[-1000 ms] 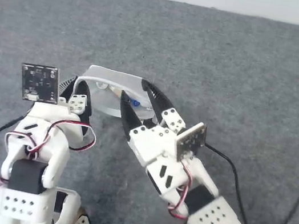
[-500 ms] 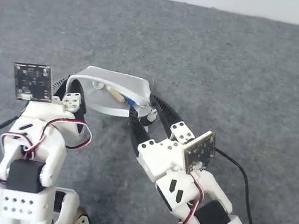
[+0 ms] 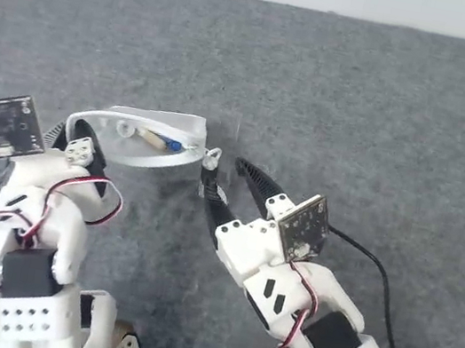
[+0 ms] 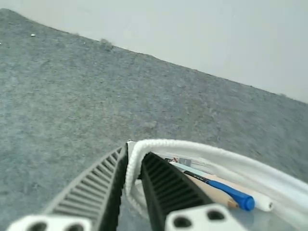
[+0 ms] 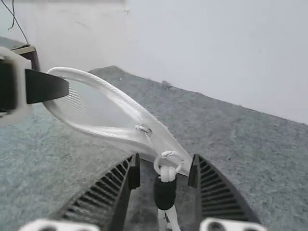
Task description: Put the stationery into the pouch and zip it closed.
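Pouch: upper left of centre in the high view, soft, light, clear, pens inside. Left gripper pinches its rim. Right gripper has jaws apart, either side of the zip pull. The fabric looks limp and probably sags, so take the pull tab.

Soft, even light falls from above and lights the grey mat flatly, with faint, diffuse shadows close under the arms. The white wall behind is bright, and the translucent pouch shines pale against the mat
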Robot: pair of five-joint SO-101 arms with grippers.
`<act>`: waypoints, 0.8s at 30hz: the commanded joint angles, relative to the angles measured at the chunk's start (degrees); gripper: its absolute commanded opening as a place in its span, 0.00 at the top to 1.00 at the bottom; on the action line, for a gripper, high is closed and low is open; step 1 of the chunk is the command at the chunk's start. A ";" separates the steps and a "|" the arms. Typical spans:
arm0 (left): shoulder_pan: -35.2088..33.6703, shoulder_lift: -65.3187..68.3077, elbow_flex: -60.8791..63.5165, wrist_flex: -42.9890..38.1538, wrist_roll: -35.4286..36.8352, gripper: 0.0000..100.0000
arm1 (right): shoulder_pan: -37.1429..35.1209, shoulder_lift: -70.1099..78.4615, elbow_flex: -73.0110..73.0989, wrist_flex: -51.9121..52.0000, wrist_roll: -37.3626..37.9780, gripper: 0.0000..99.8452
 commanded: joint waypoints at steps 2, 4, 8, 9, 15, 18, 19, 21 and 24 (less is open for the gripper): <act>-2.90 0.44 -3.82 -1.67 0.97 0.98 | 3.12 -1.27 -3.60 0.04 0.09 0.84; -3.34 0.44 -3.82 -1.67 0.97 0.98 | 3.38 -1.27 -3.52 0.04 0.09 0.84; -3.34 0.44 -3.82 -1.67 0.97 0.98 | 3.38 -1.27 -3.34 0.48 0.09 0.84; -3.34 0.44 -3.82 -1.67 0.97 0.98 | 3.38 -1.10 -3.16 0.48 0.09 0.84; -3.34 0.44 -3.82 -1.67 0.97 0.98 | 3.12 6.90 -2.55 -3.91 0.09 0.84; -3.34 0.44 -3.82 -1.67 0.97 0.98 | 2.07 13.14 -2.55 -7.25 0.09 0.84; -3.25 0.44 -3.82 -1.58 0.97 0.98 | 1.54 15.08 -2.55 -8.48 0.26 0.84; -3.16 0.44 -3.56 -1.58 0.97 0.98 | 0.13 18.51 -2.55 -10.77 2.20 0.84; -3.16 0.44 -3.38 -1.67 0.97 0.98 | -0.48 23.25 -2.55 -14.37 3.16 0.84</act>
